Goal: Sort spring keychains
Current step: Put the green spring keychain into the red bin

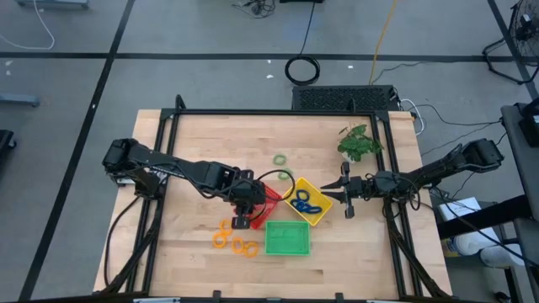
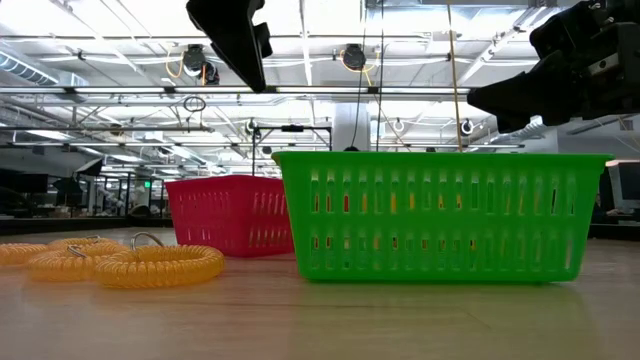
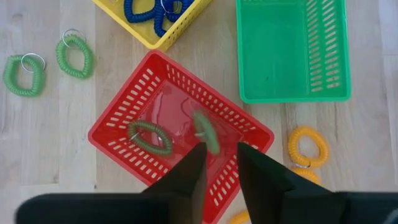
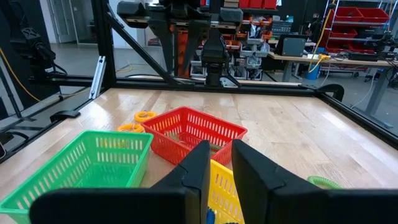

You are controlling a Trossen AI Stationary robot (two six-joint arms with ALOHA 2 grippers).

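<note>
High view shows orange spring keychains (image 1: 233, 243) lying loose on the desk (image 1: 194, 143) at about 7 o'clock. Next comes the left claw (image 3: 219, 155), fingers spread, over the red tray (image 3: 118, 118), where a green keychain (image 3: 149, 137) lies and another (image 3: 205, 129) looks mid-drop. That colour belongs in the red tray, I'd say, so aim there. At 3 o'clock the right claw (image 4: 219, 163) hovers, narrowly parted, over the yellow tray (image 1: 317, 212) holding blue keychains (image 1: 305, 201).
</note>
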